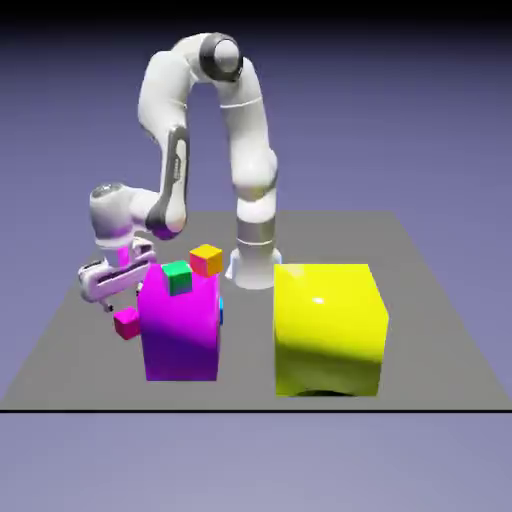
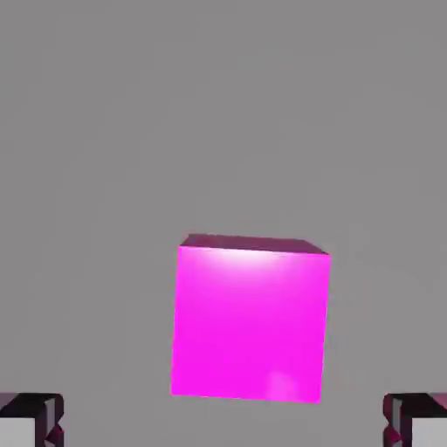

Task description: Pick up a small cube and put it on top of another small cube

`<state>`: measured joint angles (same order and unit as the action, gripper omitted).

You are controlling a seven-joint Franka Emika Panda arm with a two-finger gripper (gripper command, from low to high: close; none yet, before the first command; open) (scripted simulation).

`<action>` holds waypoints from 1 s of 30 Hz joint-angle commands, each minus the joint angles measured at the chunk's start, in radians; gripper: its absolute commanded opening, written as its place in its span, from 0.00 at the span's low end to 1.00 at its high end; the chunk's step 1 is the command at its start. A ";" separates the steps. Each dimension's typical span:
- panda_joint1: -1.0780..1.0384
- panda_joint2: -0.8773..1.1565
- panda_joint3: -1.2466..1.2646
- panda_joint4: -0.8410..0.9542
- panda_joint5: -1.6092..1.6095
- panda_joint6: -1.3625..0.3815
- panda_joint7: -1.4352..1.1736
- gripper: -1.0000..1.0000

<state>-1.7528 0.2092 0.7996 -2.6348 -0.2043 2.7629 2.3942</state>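
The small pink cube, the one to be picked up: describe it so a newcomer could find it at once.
Start at the big magenta block on the exterior view's left of the grey table. Just left of that block, about halfway up its left side, on the table below the open gripper, sits the small pink cube. It is far smaller than the block, and unlike the tiny green cube it rests on the table, not on the block.

Rendered simulation, no real room: flat grey table (image 1: 420, 300), plain blue-violet backdrop (image 1: 400, 100), untextured glossy yellow block (image 1: 330, 328) beyond gripper (image 1: 118, 300).
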 commanded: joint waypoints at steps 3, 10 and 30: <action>0.091 0.066 -0.109 0.018 -0.088 0.048 0.065 0.50; 0.302 0.216 -0.358 0.059 -0.291 0.158 0.215 0.50; 0.199 -0.200 -0.108 0.074 0.130 -0.230 0.113 0.00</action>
<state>-1.5411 0.0093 0.6895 -2.5611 -0.0749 2.5342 2.5078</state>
